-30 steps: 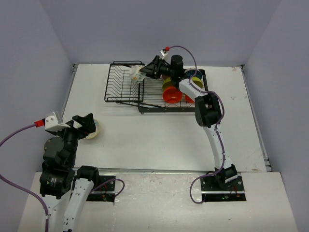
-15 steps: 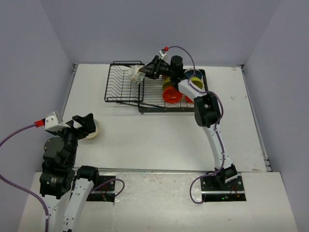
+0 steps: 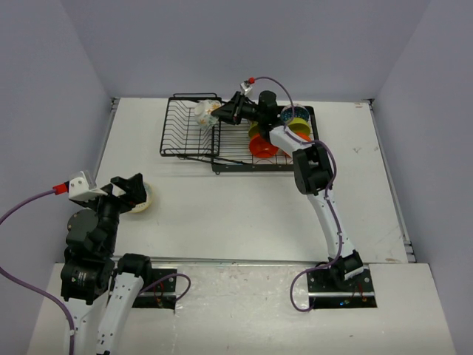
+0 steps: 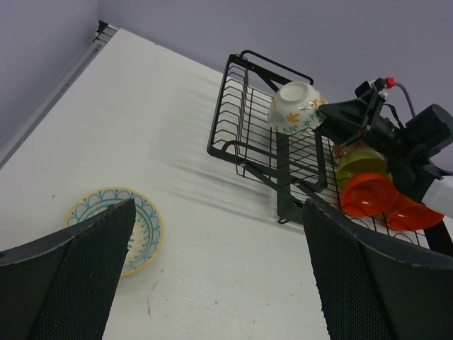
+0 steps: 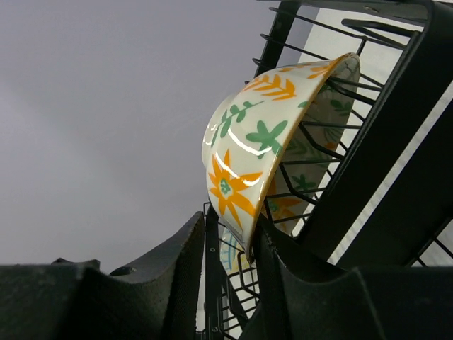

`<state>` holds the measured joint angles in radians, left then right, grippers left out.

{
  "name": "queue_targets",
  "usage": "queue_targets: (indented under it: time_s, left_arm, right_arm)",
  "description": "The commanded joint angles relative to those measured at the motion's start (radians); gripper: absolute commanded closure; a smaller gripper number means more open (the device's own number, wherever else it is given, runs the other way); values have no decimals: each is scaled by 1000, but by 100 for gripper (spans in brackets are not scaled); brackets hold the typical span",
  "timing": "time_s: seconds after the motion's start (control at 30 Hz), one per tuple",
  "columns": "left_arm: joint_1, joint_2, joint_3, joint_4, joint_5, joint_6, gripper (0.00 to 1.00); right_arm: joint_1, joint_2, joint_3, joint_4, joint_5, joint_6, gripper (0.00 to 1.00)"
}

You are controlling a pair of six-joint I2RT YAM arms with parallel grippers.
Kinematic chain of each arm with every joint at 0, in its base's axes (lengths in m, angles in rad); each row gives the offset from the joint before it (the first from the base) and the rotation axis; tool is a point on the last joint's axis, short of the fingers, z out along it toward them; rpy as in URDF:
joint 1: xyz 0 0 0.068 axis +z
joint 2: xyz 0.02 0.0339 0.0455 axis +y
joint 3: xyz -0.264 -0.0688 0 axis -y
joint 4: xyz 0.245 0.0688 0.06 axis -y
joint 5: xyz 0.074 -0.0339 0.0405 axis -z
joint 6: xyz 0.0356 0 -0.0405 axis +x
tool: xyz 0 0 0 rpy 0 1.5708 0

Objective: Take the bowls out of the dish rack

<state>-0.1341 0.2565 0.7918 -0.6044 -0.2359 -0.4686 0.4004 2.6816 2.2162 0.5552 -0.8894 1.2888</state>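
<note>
right end effector | closing on floral bowl rim | at dish rack

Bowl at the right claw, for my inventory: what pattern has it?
The bowl is cream with orange-and-green flowers, clearest in right wrist view.

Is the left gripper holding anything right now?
No, the left wrist view shows the left gripper wide open and empty, while the blue-patterned dish lies on the table beyond it.

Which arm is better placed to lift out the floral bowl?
Right. The right gripper is closing on the floral bowl at the dish rack; the left gripper hangs open far away.
</note>
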Motion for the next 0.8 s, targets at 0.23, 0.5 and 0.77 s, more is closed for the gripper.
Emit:
queue_targets:
  time_s: [0.23, 0.5, 0.77]
  left_arm:
    - [-1, -10, 7, 22, 1, 8, 0]
    - [-1, -10, 6, 23, 6, 10, 0]
    - [-2, -10, 6, 26, 9, 10, 0]
  right_arm:
    - [17, 9, 56, 104, -5, 50, 74]
    - [21, 14, 53, 123, 10, 60, 86]
    - [32, 27, 59, 173, 26, 98, 96]
